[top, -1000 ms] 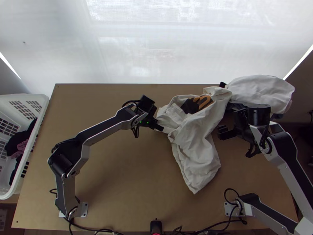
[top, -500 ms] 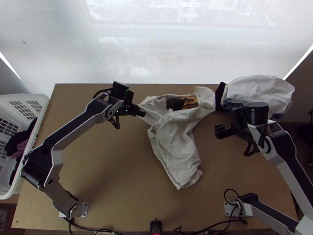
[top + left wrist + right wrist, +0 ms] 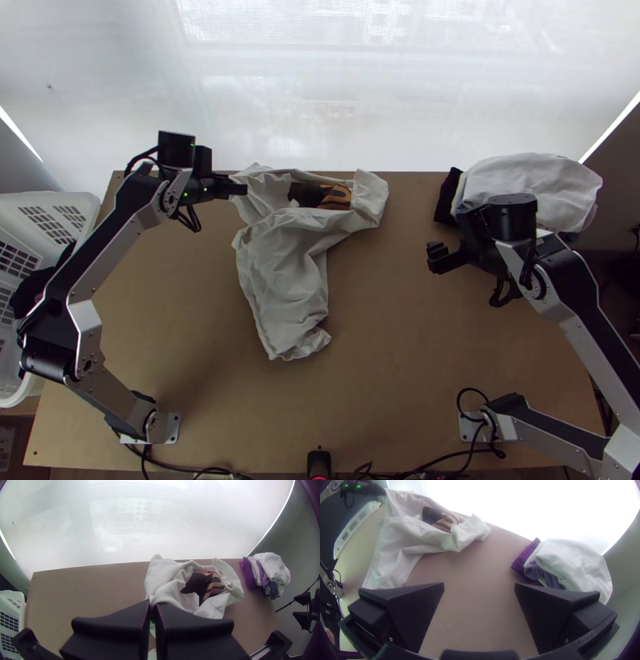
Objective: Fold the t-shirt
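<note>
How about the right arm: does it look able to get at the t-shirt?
Probably yes: the right claw is open and empty, and nothing seems to stand between it and the t-shirt.

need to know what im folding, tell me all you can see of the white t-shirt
The white t-shirt lies bunched and crumpled on the table's far side, left of middle. It looks like soft, thin fabric, with a dark and orange print partly showing among the folds. The left gripper pinches one edge between closed fingers.
</note>
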